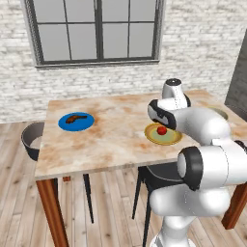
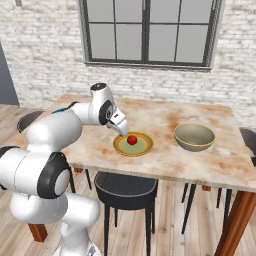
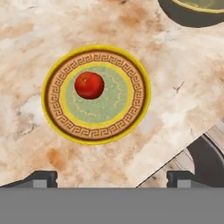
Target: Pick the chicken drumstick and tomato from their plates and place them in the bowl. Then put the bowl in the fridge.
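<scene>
I see the claw (image 3: 112, 177) spread wide with nothing between its tips, hanging above the table (image 3: 175, 100) over the near side of the yellow-rimmed plate (image 3: 140, 92). In the hand view its two dark fingertips (image 3: 41, 178) stand far apart at the bottom, one over the marbled tabletop, the other past the table's edge, above a dark stool seat (image 3: 210, 159).

The tomato (image 3: 89, 85) sits on the greenish centre of that plate, a little off middle, apart from the claw. In the right base view I see the hand (image 2: 120, 126) tilted down just left of the plate (image 2: 133, 144), with the tomato (image 2: 132, 139) close beside it but not touched.

To the right of the plate in that view the bowl (image 2: 194, 136) stands upright on the table, near it but not touching, and I see nothing inside it.

From the left base view the blue plate (image 1: 75, 121) lies well apart toward the far left of the table (image 1: 106, 144), with the drumstick (image 1: 76, 117) lying on it. The arm covers part of the yellow-rimmed plate (image 1: 164, 137) here; the tomato (image 1: 162, 130) shows beside the wrist. A dark grey edge of the fridge (image 1: 237, 82) shows at the right. Behind the table are a white brick wall (image 1: 202, 38) and a window (image 1: 96, 29).
</scene>
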